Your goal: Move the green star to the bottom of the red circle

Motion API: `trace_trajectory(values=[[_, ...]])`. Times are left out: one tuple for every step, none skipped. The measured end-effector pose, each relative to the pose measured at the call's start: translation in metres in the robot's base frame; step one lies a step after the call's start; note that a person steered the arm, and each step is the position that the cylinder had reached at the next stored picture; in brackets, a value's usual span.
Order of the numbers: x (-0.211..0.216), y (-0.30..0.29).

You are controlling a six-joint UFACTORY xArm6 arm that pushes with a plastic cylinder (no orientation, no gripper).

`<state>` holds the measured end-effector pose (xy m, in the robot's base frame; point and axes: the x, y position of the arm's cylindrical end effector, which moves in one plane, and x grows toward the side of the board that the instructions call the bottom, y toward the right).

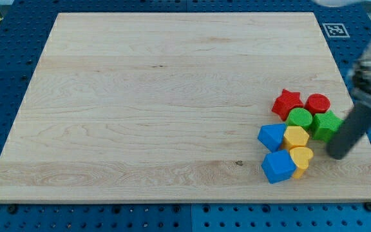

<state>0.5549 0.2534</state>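
Note:
The green star [328, 125] lies near the view's right edge of the wooden board [140, 96], just below the red circle [317, 103] and touching it. My tip [337, 154] is just below and to the right of the green star, close to it; I cannot tell whether they touch. A green circle [299, 118] sits to the left of the star, and a red star [287, 103] lies left of the red circle.
A yellow hexagon [295, 137], a yellow heart [301, 158] and two blue blocks [272, 136] [278, 166] cluster below the green circle. The board's right edge runs close to the cluster. A blue pegboard [5, 77] surrounds the board.

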Motion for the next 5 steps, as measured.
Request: trace_trajectory(values=[[-0.007, 0.039], [-0.023, 0.03], [-0.023, -0.006], [-0.021, -0.034], [-0.021, -0.038]])
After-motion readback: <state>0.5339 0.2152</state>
